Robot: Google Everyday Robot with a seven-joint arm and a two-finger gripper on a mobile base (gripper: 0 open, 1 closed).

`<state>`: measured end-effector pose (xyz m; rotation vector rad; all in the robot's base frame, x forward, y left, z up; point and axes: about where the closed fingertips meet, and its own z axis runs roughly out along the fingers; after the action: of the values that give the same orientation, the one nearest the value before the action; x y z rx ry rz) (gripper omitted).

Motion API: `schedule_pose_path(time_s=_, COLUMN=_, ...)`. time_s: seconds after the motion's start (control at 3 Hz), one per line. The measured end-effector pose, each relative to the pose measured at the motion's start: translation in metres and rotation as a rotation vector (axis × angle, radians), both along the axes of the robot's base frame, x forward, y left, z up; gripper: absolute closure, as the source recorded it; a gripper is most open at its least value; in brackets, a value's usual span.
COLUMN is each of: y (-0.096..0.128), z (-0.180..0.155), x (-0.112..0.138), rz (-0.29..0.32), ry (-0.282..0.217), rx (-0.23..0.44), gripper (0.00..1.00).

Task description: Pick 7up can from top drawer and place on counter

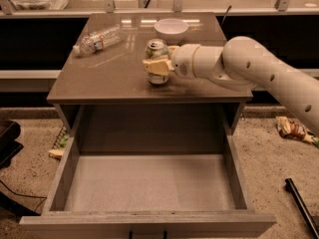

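Observation:
The 7up can (pixel 157 54), silver-topped with a pale green-and-white body, stands upright on or just above the counter (pixel 104 81), near its middle front. My gripper (pixel 160 61) reaches in from the right and is shut on the can, with one tan finger (pixel 155 66) across its front. The white arm (pixel 249 68) stretches away to the right. The top drawer (pixel 149 183) is pulled fully open below the counter, and its grey floor is bare.
A clear plastic water bottle (pixel 99 39) lies on the counter's back left. A white bowl (pixel 171 29) stands at the back middle, just behind the can. Wrappers (pixel 291 128) and a dark rod (pixel 301 205) lie on the floor at right.

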<state>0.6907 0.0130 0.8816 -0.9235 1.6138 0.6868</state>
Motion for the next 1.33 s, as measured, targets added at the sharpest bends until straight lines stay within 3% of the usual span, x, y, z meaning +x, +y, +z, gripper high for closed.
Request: schedule_pose_path(time_s=1.33, y=0.0117, z=-0.0009, x=-0.0013, rz=0.014, ry=0.0, rx=0.001, gripper=0.0)
